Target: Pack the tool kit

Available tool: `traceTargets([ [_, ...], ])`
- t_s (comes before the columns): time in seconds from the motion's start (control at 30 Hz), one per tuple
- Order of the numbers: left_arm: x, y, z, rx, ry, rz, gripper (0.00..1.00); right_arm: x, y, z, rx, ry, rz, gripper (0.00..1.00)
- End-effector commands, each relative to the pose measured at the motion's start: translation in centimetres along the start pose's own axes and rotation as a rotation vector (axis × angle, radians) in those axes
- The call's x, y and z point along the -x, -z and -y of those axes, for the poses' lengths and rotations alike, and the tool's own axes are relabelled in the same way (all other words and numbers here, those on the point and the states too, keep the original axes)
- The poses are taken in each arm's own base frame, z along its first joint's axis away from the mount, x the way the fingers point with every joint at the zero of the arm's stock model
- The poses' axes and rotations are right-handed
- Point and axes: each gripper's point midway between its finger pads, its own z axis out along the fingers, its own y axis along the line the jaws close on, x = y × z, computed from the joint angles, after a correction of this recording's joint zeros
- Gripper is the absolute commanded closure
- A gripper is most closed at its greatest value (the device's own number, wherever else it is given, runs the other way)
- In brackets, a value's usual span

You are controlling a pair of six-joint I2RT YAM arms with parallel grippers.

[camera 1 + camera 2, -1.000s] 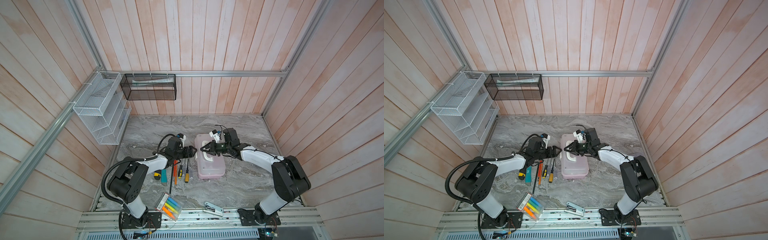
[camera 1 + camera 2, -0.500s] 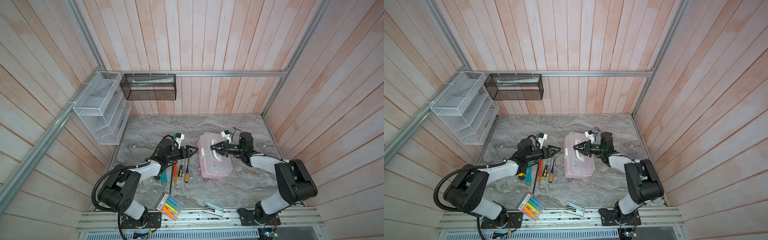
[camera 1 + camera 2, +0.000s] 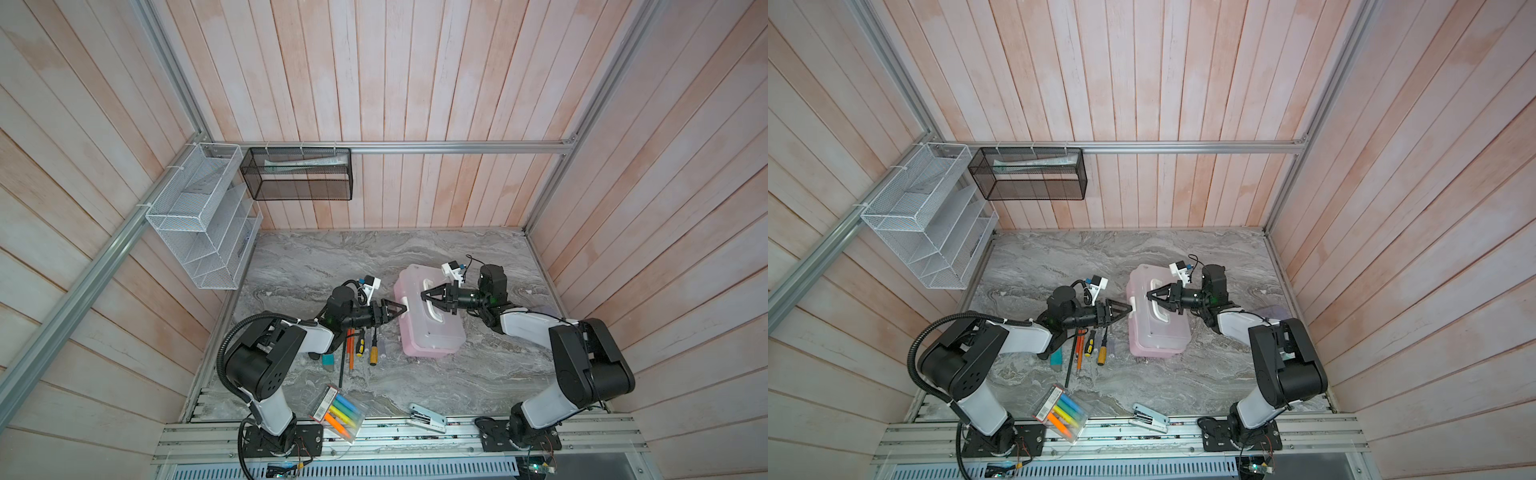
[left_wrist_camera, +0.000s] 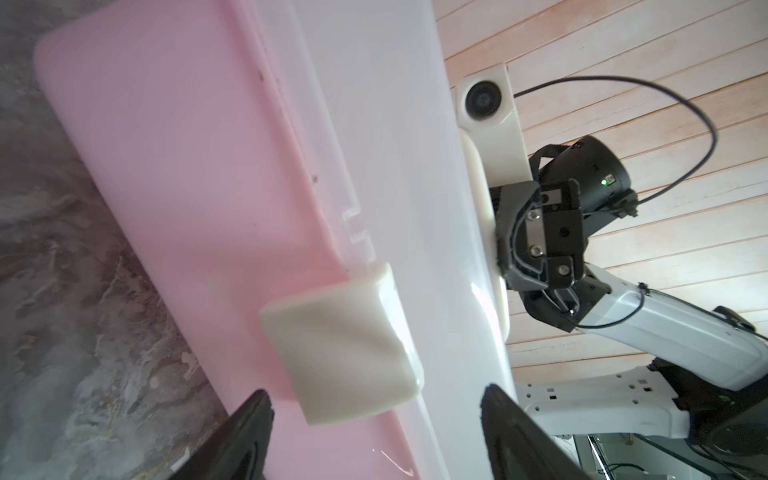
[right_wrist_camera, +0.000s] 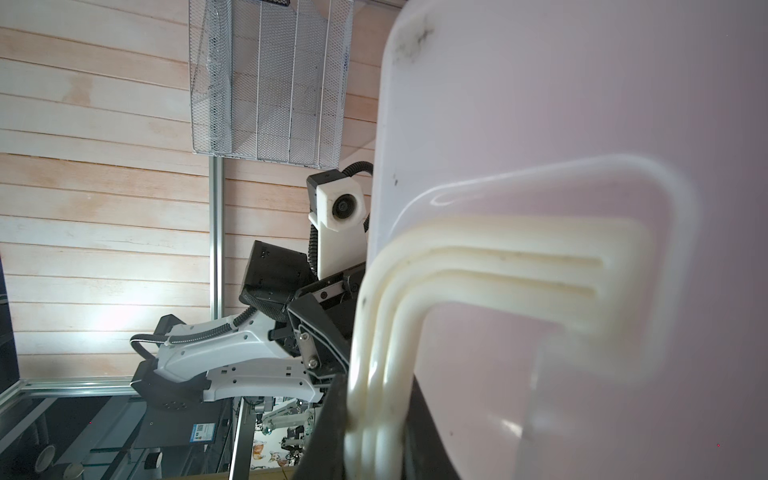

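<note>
1. The pink plastic tool kit [image 3: 436,343] lies mid-tabletop [image 3: 311,257], between both tools
2. The right tool [image 3: 426,296] pinches its grooved white handle [image 3: 436,314]
3. The left tool [image 3: 399,309], spread, flanks the smooth squarish latch [image 4: 345,332] on the kit's left side

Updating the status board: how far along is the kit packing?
Done: nothing visibly packed; box is closed. In hand: right gripper shut on the handle, left gripper open at the latch. Left: unlatch, load the screwdrivers lying beside it, close.
</note>
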Motion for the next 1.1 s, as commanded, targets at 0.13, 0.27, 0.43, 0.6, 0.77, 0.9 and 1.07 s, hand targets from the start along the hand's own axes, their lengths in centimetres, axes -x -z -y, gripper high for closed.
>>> traceTargets([
  [0.13,0.8,-0.7,1.6,-0.082,-0.037,0.01,0.19,-0.6,-0.2,1.2,-0.019,0.056,-0.013,1.0],
  [0.27,0.9,-0.9,1.6,-0.097,-0.031,0.006,0.19,-0.6,-0.2,1.3,-0.019,0.055,-0.015,1.0],
  [0.43,0.9,-1.0,2.0,-0.129,-0.026,-0.001,0.19,-0.7,-0.3,1.5,-0.021,0.051,-0.016,1.0],
  [0.6,0.7,-0.6,2.9,-0.185,-0.013,-0.006,0.19,-0.8,-0.3,1.9,-0.037,0.043,-0.015,1.0],
  [0.77,1.1,1.8,3.4,-0.222,0.006,0.029,0.19,-0.3,0.1,2.3,-0.068,0.044,0.008,1.0],
  [0.9,1.5,3.2,3.7,-0.204,-0.011,0.048,0.19,0.0,0.0,2.8,-0.09,0.029,0.017,1.0],
  [1.07,1.6,3.6,3.6,-0.138,-0.042,0.053,0.19,0.2,-0.1,3.2,-0.099,0.023,0.023,1.0],
])
